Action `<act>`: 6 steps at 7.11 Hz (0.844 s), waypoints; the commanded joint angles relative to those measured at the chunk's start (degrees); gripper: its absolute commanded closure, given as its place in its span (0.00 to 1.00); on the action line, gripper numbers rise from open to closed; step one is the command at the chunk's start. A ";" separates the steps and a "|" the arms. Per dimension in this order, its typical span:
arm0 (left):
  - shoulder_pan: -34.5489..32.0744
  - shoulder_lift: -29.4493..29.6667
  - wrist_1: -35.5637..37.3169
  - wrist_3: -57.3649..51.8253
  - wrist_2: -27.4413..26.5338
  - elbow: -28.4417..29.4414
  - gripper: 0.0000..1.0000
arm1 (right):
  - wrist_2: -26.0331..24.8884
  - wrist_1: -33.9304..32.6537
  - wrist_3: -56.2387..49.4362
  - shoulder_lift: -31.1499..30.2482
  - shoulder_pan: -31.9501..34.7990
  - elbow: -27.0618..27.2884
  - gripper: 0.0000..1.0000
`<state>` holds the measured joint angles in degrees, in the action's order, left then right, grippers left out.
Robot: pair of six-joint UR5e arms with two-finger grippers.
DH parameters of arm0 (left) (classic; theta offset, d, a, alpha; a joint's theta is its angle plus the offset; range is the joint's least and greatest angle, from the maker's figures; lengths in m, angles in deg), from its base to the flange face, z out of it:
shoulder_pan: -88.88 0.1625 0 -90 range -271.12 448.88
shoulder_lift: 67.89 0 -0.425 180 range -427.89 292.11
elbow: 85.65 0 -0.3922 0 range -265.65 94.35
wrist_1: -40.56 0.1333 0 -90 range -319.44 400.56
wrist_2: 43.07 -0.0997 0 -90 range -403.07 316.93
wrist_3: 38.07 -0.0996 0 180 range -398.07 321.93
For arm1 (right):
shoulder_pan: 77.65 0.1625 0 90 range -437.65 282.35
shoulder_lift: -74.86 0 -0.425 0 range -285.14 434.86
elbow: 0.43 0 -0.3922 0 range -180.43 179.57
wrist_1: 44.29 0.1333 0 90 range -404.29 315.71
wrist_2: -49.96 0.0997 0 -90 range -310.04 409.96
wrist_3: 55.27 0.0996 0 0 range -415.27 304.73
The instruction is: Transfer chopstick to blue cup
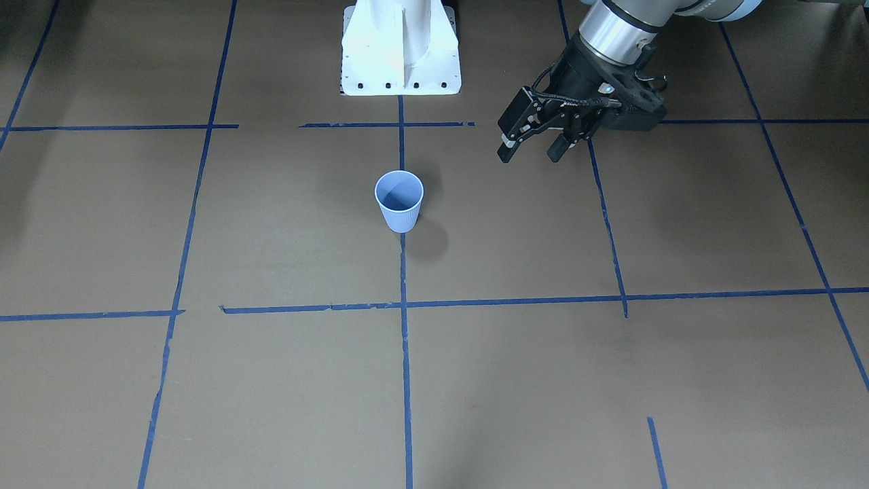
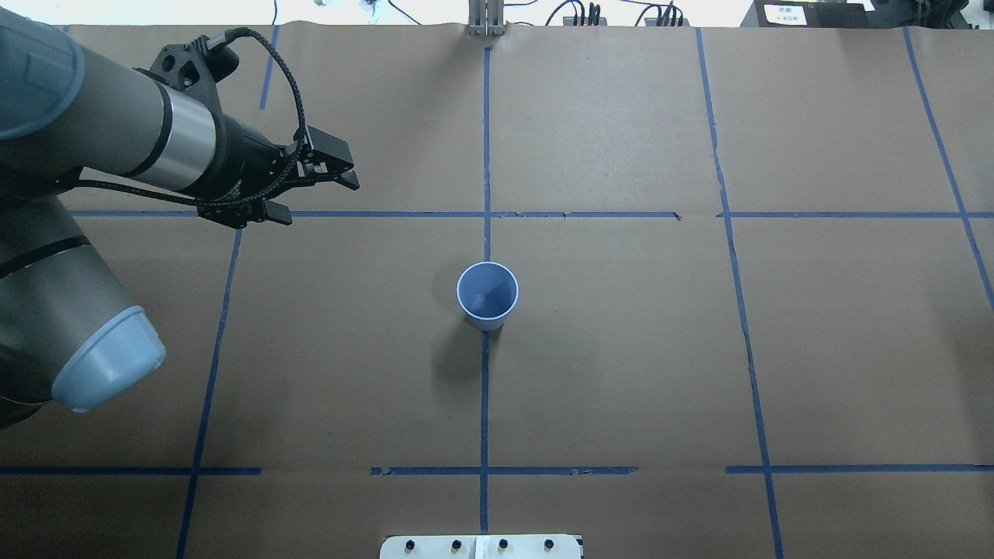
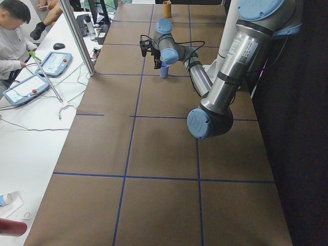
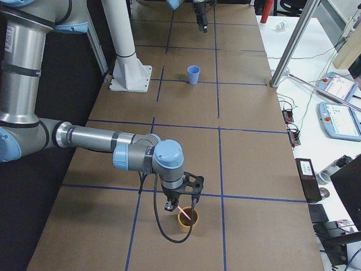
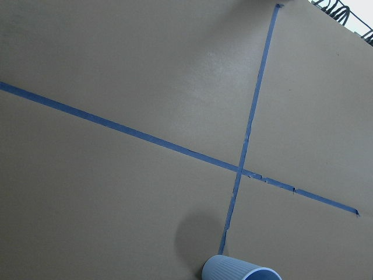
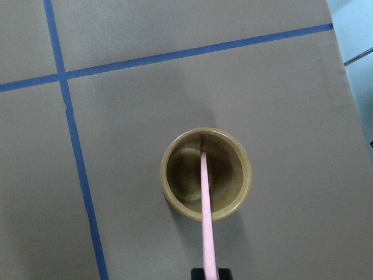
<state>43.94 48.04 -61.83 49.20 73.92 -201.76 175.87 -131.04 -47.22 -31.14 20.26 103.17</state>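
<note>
Your right end effector (image 6: pixel 211 274) is closed narrow on the upper end of the chopstick (image 6: pixel 205 198). In the right wrist view you see only its 2 dark fingertips at the bottom edge, 1 on each side of the pink stick. From there the stick slants down into a tan cup (image 6: pixel 245 175), with its lower end inside against the far wall. That cup stands upright on the table (image 4: pixel 254 164), near the end on the robot's right and close to a crossing of 2 blue tape lines (image 6: pixel 64 76).

Your left end effector (image 1: pixel 530 155) hangs above the table with its jaws spread wide and nothing between them. It is tilted downward and angled toward the middle of the table.

The blue cup (image 2: pixel 487 299) stands upright, mouth up, on the centre tape line in front of the white robot base (image 1: pixel 400 61). It is well apart from the left end effector, and farther still from the chopstick and the tan cup at the far end. In the left wrist view you catch only its ribbed wall and rim at the bottom edge.
</note>
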 commanded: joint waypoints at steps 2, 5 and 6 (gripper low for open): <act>0.03 0.00 0.00 -0.08 0.00 0.44 0.00 | 0.55 -6.11 -0.14 -5.35 3.86 13.86 1.00; -0.06 -0.09 -0.09 -0.16 0.09 0.53 0.00 | 15.95 -21.68 0.82 -2.47 3.17 23.39 1.00; -0.14 -0.09 0.00 -0.25 0.09 0.53 0.00 | 20.29 -21.70 2.22 -0.54 -0.32 23.31 1.00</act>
<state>43.88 47.98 -61.87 49.04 73.97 -201.24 189.80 -151.20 -46.19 -33.60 22.80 125.78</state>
